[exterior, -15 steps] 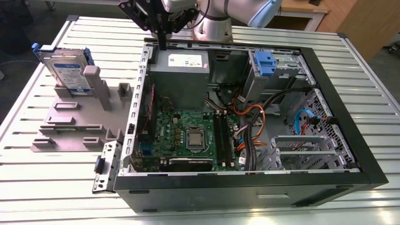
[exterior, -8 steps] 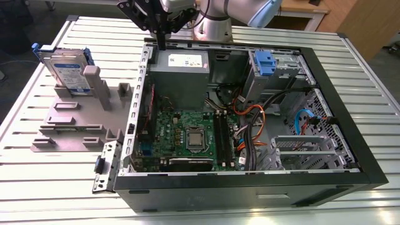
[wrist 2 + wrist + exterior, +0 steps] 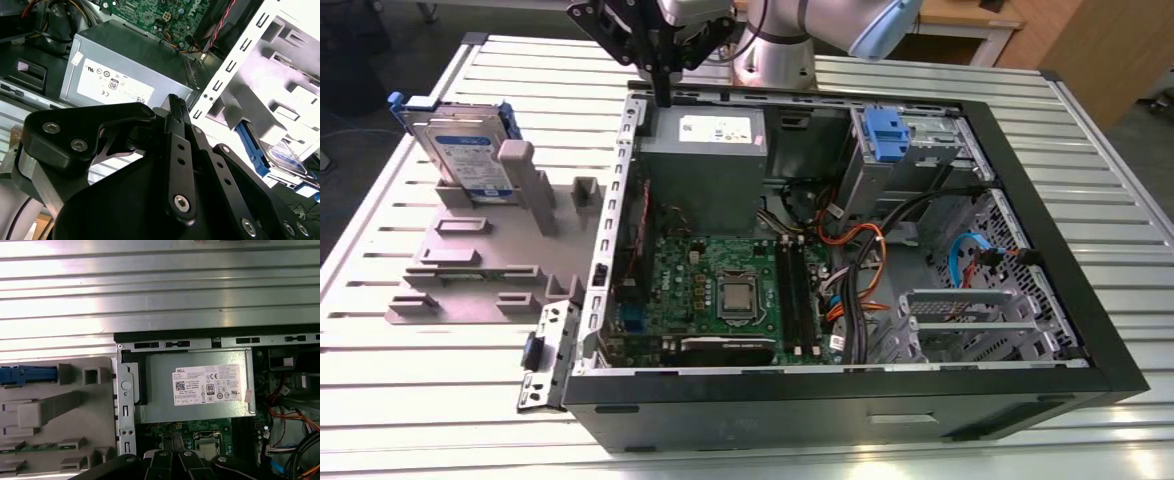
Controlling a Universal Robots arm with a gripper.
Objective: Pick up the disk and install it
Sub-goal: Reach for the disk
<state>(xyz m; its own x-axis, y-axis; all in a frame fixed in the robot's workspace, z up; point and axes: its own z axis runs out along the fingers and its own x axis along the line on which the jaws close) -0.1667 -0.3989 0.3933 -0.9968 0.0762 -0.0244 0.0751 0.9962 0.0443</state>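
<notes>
Blue-framed disk (image 3: 455,150) is sitting unpicked while the gripper (image 3: 663,95), claw seemingly pressed together, is hovering apart, needing to reach it.

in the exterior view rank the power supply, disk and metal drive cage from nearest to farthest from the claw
1. power supply, right by the claw
2. disk, standing at the exterior view's left
3. metal drive cage, exterior view's lower right

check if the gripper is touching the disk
Apart. The exterior view shows the gripper over the grey power supply box, and the disk standing in the grey holder at the exterior view's left, a wide gap between them.
</notes>
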